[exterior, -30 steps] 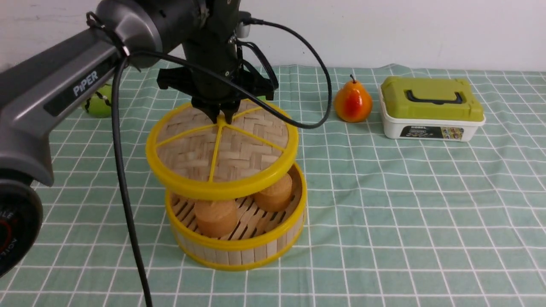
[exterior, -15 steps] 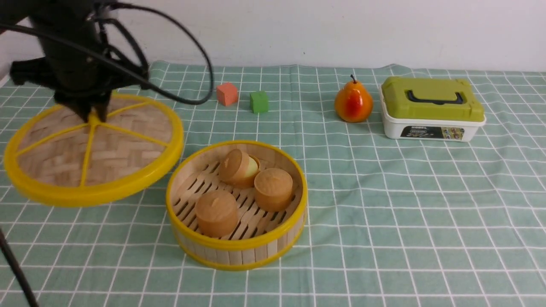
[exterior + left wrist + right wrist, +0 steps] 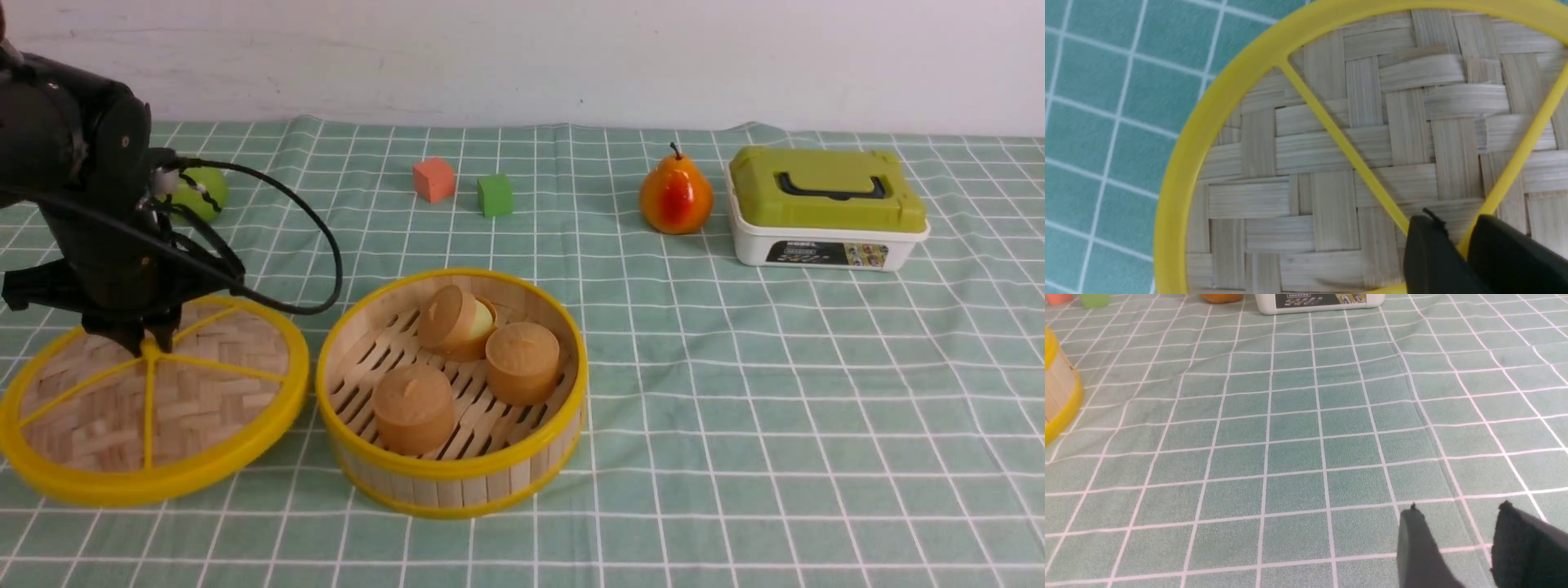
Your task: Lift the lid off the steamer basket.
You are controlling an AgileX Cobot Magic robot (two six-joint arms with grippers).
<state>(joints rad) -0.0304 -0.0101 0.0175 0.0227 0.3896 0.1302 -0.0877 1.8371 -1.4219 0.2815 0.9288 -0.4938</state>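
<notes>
The lid (image 3: 155,408), a woven-bamboo disc with yellow rim, is just left of the slat-walled steamer basket (image 3: 457,482); the left pincer (image 3: 149,343), pointing down, grips its centre knob. The right pincer (image 3: 1458,506) stands open.

One lid (image 3: 155,408), one steamer basket (image 3: 453,482), three brown buns (image 3: 415,418), two small cubes (image 3: 433,180), one pear (image 3: 675,198), one green fruit (image 3: 200,194), one lidded box (image 3: 824,212)

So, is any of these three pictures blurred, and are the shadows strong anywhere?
Front view: sharp, with soft even light and only faint shadows under the lid and the steamer basket. Left wrist view: the weave is crisp; the left tool is dark. Right wrist view: the cloth is clear, the right tool dark and soft-edged. No glare.
</notes>
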